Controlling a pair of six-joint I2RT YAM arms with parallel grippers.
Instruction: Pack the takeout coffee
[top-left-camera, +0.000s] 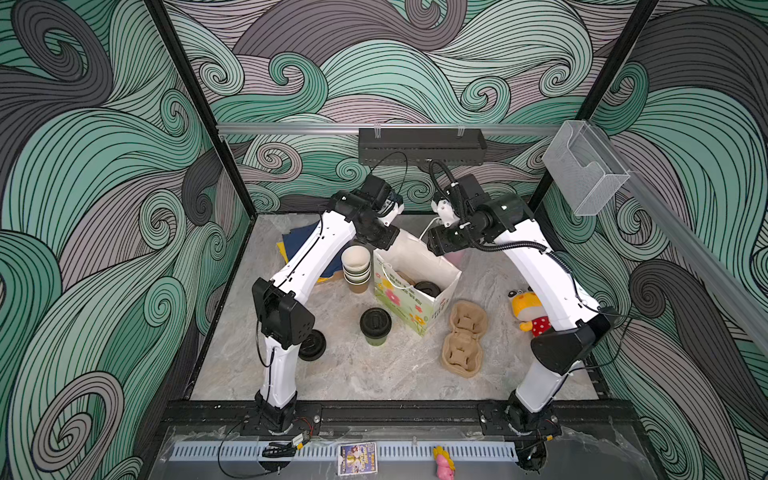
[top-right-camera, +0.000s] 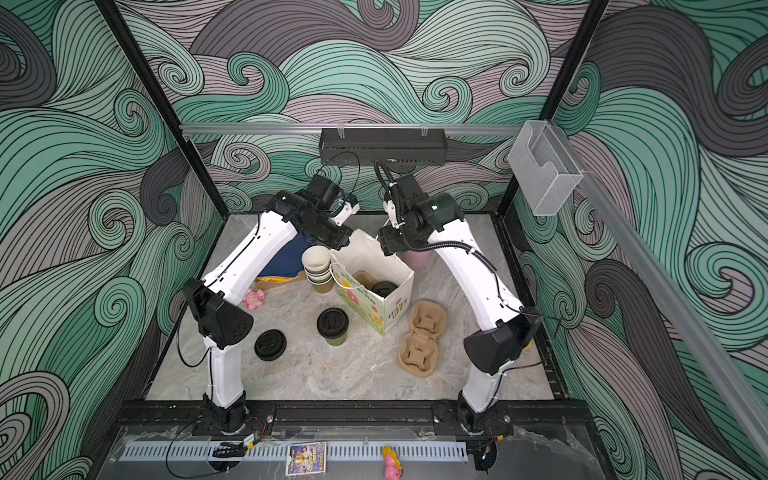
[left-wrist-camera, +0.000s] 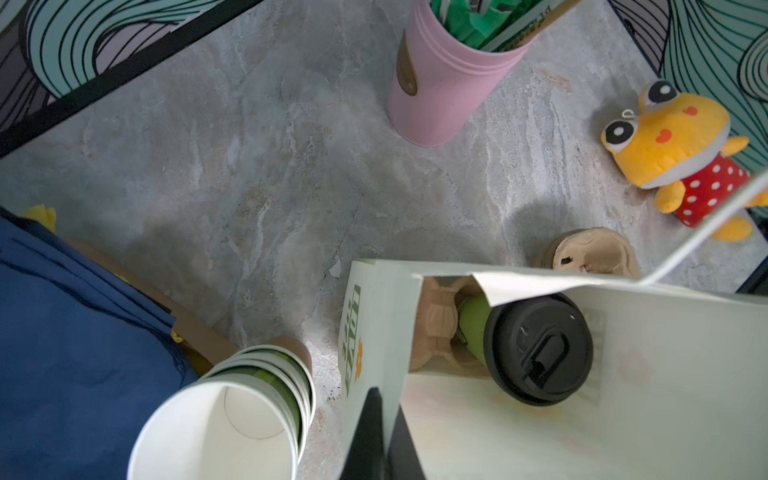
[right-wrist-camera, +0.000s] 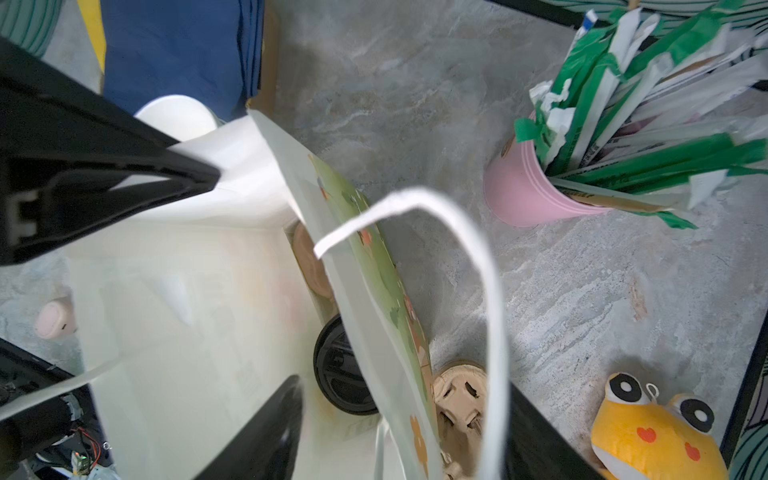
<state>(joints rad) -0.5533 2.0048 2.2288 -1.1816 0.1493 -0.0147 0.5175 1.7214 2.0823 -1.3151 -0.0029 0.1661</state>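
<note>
- at the middle of the marble-patterned table (top-left-camera: 374, 374), a flowered paper bag (top-left-camera: 399, 307) was seen standing open.
- inside the bag, one lidded cup (left-wrist-camera: 540, 353) was seated in a brown pulp carrier (left-wrist-camera: 436, 324); its black lid and a strip of its green side were shown in the left wrist view.
- the second lidded cup (top-left-camera: 375, 326) was found upright on the table, just in front of the bag and apart from it.
- the left gripper (left-wrist-camera: 386, 403) was clamped on the bag's rim at a far corner, with the paper pinched between its fingers.
- the right gripper (right-wrist-camera: 403, 386) was held with its jaws spread wide, astride the bag's opposite wall; nothing was gripped, and the white handle (right-wrist-camera: 415, 197) was seen looping free near them.
- a stack of empty cups (top-left-camera: 356, 266) was placed just left of the bag, a loose black lid (top-right-camera: 270, 344) was laid near the left arm's elbow, and an empty pulp carrier (top-left-camera: 463, 338) was set to the bag's right.
</note>
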